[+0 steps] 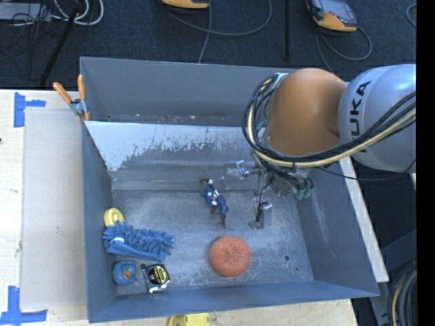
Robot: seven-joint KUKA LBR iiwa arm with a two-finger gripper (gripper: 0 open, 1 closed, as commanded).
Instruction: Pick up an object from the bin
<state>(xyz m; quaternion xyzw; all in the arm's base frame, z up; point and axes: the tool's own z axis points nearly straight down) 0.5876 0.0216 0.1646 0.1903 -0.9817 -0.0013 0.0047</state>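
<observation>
Here the hand [260, 214] hangs beside a small blue toy [214, 196].

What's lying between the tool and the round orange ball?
Nothing: camera view shows bare grey bin floor between the tool and the orange ball.

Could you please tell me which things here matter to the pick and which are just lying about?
In the job: gripper, bin, and nearest it the blue toy and orange ball.
Lying about: blue cloth, yellow piece, tape measure, blue disc.
</observation>
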